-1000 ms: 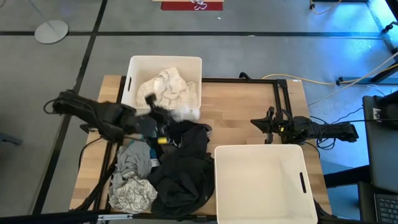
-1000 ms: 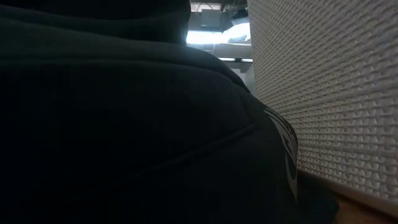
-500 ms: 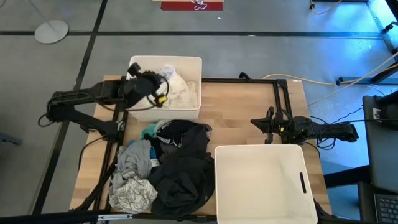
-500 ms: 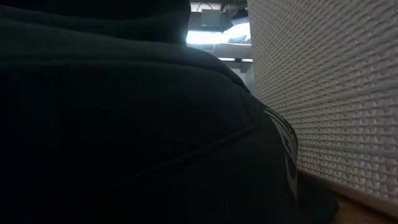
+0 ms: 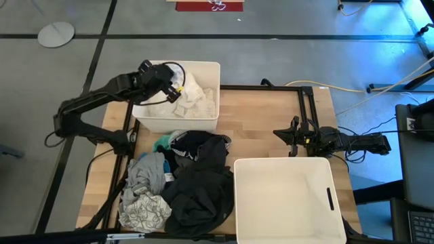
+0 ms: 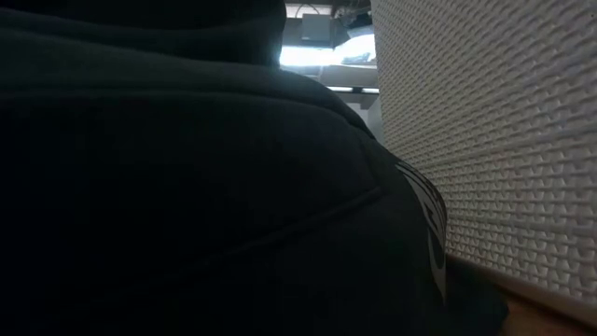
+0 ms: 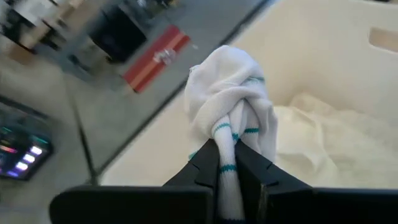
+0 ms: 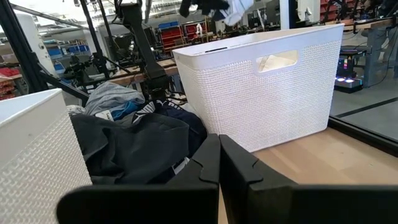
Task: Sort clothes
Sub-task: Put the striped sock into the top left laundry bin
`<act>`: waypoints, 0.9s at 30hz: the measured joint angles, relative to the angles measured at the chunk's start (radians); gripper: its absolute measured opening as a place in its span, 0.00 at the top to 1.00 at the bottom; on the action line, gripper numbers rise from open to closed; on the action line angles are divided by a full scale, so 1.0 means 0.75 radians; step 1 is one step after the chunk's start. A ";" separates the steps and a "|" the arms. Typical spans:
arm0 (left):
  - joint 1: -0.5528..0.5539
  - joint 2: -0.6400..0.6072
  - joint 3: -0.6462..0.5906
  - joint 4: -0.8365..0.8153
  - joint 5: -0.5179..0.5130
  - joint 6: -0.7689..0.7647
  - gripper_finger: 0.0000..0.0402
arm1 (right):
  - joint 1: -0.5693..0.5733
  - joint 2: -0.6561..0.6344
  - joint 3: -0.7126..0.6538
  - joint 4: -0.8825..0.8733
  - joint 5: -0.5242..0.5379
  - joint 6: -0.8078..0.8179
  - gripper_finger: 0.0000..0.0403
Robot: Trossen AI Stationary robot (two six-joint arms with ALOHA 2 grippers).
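Sorting is at the drop step: the left gripper point(image 7: 227, 163), jaws clenched on a white sock point(image 7: 233, 112), hangs over the far bin point(image 5: 203, 70). Next, I judge, release. The right gripper point(image 8: 219, 163) waits, jaws clenched on nothing.

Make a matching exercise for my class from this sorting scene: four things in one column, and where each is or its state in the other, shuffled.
Things
1. white sock with teal stripes
2. far bin
3. near bin
4. right gripper

Places or states
A. empty
B. shut, waiting over bare wood
C. pinched in the left gripper
D. holds white clothes

Pairs: 1-C, 2-D, 3-A, 4-B
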 joint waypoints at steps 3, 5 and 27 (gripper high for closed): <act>0.054 0.026 0.000 -0.021 0.104 -0.051 0.95 | 0.000 0.000 0.000 0.000 0.000 0.000 0.99; 0.080 0.042 0.000 -0.049 0.149 -0.067 0.95 | 0.000 0.000 0.000 0.000 0.000 0.000 0.99; 0.125 0.120 -0.001 -0.158 0.180 -0.117 0.72 | 0.000 0.000 -0.001 0.000 0.000 0.000 0.99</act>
